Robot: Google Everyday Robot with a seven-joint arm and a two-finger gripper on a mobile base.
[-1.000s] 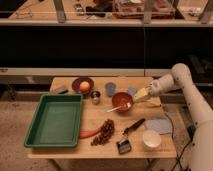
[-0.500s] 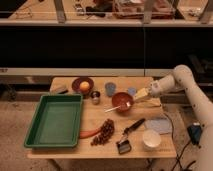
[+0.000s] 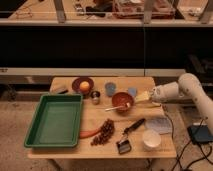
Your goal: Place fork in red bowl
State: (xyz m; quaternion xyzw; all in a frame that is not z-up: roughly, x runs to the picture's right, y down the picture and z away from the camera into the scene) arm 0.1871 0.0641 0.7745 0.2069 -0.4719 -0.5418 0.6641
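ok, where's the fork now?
Centre-right of the table in the camera view: the fork is held over the red bowl, one end jutting toward the green tray; the gripper is at the bowl's opposite rim.

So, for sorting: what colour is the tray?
Green tray, camera view; hand beside the red bowl.

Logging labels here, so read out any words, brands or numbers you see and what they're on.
No readable text anywhere. The red bowl, green tray and the gripper just right of the bowl show no lettering; the shelf clutter up top cannot be read.

1x fork [image 3: 111,108], 1x red bowl [image 3: 125,108], 1x tray [image 3: 55,122]
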